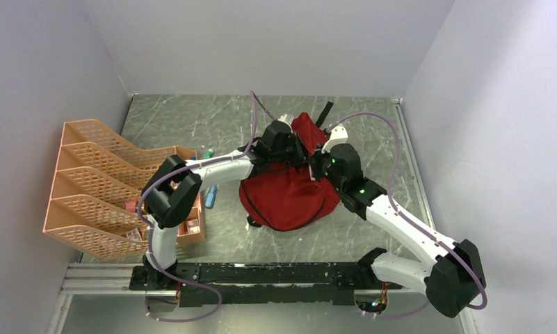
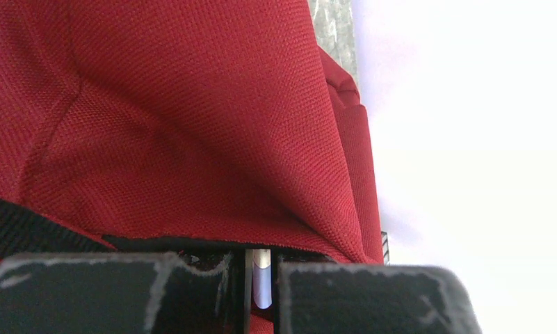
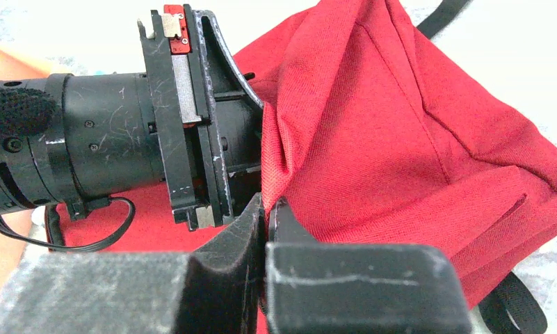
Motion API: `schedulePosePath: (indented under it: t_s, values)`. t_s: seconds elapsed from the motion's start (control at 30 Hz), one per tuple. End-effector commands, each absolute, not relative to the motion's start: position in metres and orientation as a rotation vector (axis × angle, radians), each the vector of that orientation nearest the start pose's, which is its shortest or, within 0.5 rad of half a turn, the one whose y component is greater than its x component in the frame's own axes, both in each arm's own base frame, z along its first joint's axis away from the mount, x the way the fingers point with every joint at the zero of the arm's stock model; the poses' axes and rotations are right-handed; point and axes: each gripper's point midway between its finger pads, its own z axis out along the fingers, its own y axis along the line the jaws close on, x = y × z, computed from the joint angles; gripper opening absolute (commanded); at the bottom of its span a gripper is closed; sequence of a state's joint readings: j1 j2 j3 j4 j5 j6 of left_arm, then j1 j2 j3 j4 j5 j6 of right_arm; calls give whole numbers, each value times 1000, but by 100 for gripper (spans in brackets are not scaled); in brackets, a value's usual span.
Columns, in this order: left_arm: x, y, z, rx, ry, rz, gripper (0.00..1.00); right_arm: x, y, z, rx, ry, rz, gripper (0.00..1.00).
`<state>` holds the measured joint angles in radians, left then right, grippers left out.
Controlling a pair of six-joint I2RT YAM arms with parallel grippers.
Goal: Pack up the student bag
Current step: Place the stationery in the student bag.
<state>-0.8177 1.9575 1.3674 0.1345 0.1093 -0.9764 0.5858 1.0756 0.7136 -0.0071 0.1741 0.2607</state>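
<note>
At student bag (image 1: 289, 202) top: left end effector (image 2: 261, 264), right end effector (image 3: 267, 212) both pinching red fabric.

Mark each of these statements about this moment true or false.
1. The backpack lies on the table, and both arms reach its top. True.
2. The orange organiser stands right of the backpack. False: it stands at the left.
3. The right fingers pinch red fabric. True.
4. The left fingers are spread wide. False: they are nearly closed, with a small silver tab between them.
</note>
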Motion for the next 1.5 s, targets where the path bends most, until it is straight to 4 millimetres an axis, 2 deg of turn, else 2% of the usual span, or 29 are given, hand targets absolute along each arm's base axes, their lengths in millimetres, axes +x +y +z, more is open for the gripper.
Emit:
schedulePosePath:
  t_s: [0.0,0.13,0.37,0.6,0.77,0.9,1.0,1.13,1.27,1.47]
  values:
    - [382,-453,175,-208,2086,-1254,5,302,204,201,-236,1920,532,0]
    - [387,-460,170,-195,2098,-1248,5,302,204,199,-235,1925,533,0]
    - [386,-459,160,-183,2138,-1195,28,303,200,199,-225,1921,506,0]
    - [378,-449,165,-142,2157,-1155,36,305,196,200,-215,1910,482,0]
    - [358,-431,157,-76,2219,-1095,36,308,187,203,-195,1889,435,0]
    - [328,-414,153,9,2261,-1101,35,309,182,204,-178,1875,412,0]
    - [303,-395,149,56,2285,-1078,34,310,182,202,-172,1875,409,0]
    - [281,-356,151,89,2285,-970,34,311,181,197,-164,1884,401,0]
    - [274,-312,156,82,2281,-783,35,311,180,194,-166,1887,395,0]
    - [279,-226,129,-7,2378,-343,40,309,180,194,-170,1889,397,0]
